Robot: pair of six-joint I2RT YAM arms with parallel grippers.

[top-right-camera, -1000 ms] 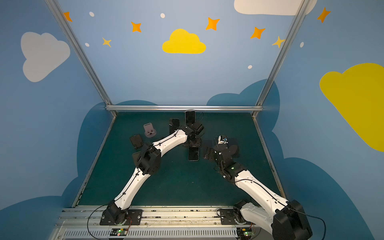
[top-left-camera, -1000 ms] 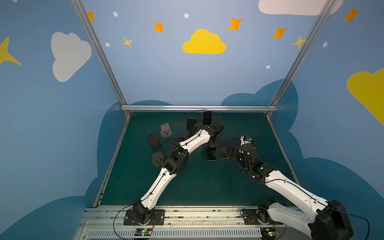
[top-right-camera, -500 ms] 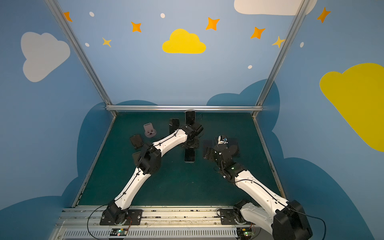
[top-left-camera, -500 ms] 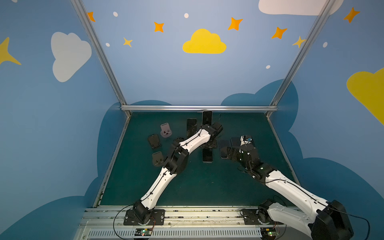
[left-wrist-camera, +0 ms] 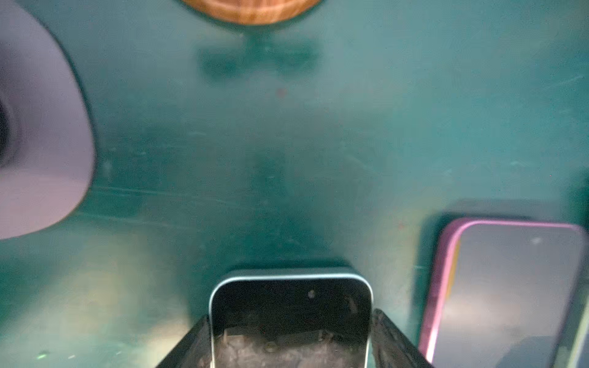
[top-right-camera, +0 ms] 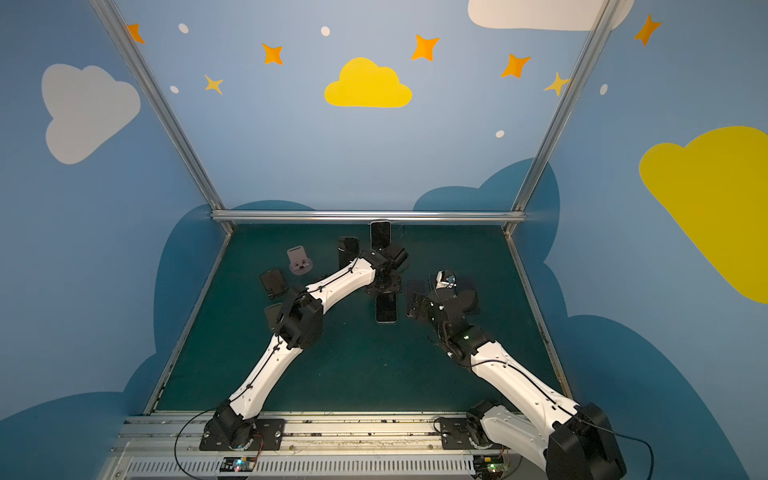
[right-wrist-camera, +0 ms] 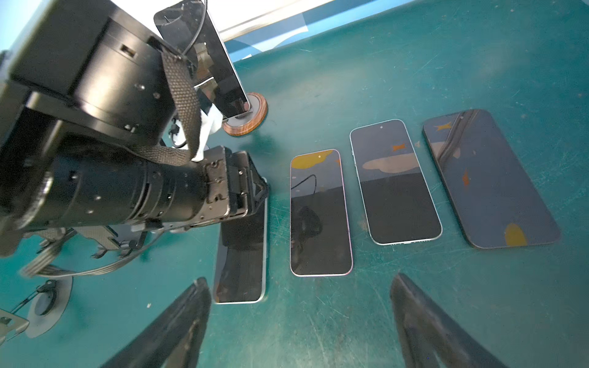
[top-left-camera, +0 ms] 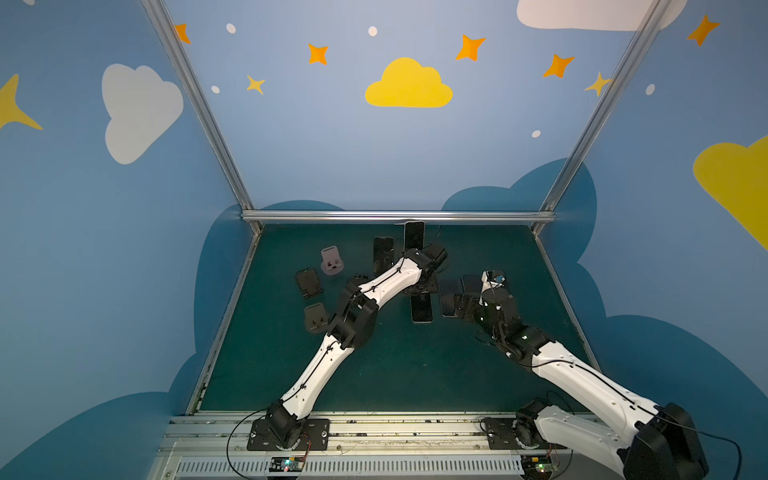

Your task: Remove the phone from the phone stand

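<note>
- In a top view, the left hand [top-left-camera: 420, 296] covers one end of the phone [top-left-camera: 422, 311], which lies flat on the worktop [top-left-camera: 395, 374]; the grip is hidden.
- Left wrist: its fingers [left-wrist-camera: 194, 347] clench the phone's edges.
- Right wrist: the right hand [right-wrist-camera: 299, 278] is spread and empty; three spare phones [right-wrist-camera: 320, 212] lie beside the phone; the wooden stand [right-wrist-camera: 247, 122] carries an upright phone [right-wrist-camera: 204, 57].

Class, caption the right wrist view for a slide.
Left hand straddles a flat phone beside three other phones; a propped phone sits on its wooden-based stand.
</note>
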